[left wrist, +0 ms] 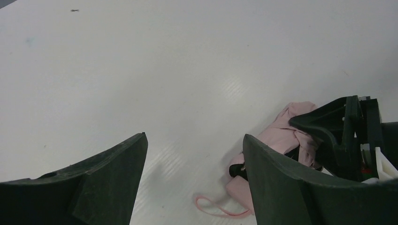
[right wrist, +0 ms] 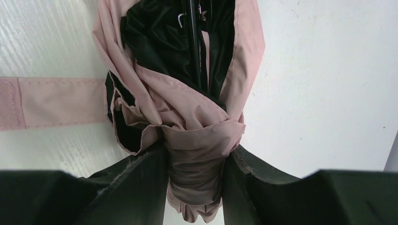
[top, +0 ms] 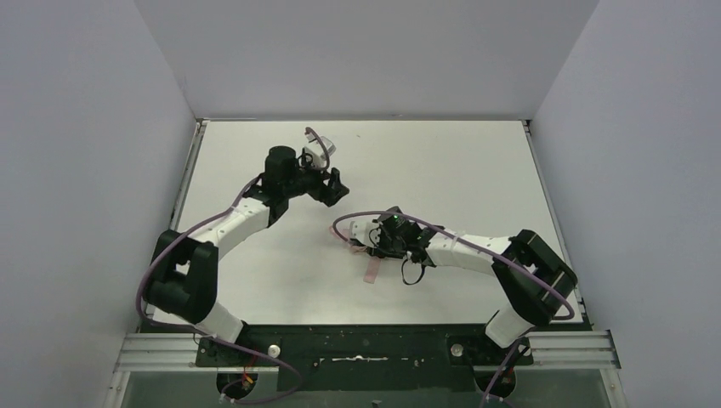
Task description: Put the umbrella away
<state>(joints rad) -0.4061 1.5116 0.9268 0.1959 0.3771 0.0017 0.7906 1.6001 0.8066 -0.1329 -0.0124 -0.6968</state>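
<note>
Plainly the umbrella is a light, floppy thing: loose pale pink fabric with a black lining, bunched round a thin black shaft, its strap flat on the bench. It lies mid-bench, and the right jaws are clamped on the gathered fabric. That cloth looks likely to slip, I'd say; the stiff shaft would hold surer. The left jaws hang spread, holding nothing, farther back.

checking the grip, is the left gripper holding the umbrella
No, the left gripper is open with nothing in it, and the umbrella is clamped in the right gripper.
</note>
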